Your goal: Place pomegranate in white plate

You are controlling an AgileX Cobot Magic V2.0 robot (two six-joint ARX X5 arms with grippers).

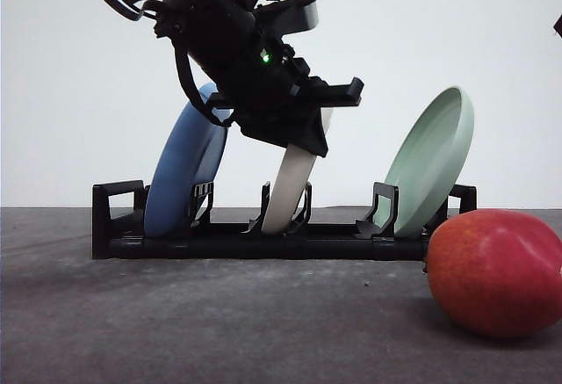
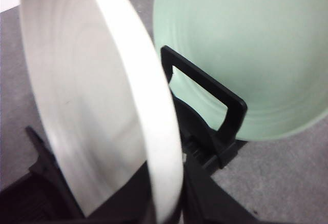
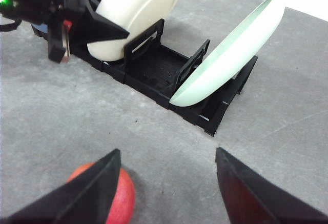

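Observation:
The white plate (image 1: 288, 192) stands on edge in the middle slot of a black rack (image 1: 263, 245). My left gripper (image 1: 303, 142) reaches down from the upper left and is shut on the plate's upper rim, one finger on each face. The plate's inner face (image 2: 87, 106) is very close in the left wrist view. The pomegranate (image 1: 497, 271) lies on the grey table at the near right, in front of the rack's right end. My right gripper (image 3: 169, 183) hangs open above the table, with the pomegranate (image 3: 127, 201) partly under one of its fingers (image 3: 92, 190).
A blue plate (image 1: 180, 173) leans in the rack's left slot and a pale green plate (image 1: 432, 157) in the right slot. The green plate (image 2: 246, 55) is just beyond a rack bracket (image 2: 210, 96). Grey table (image 1: 219, 322) stretches in front of the rack.

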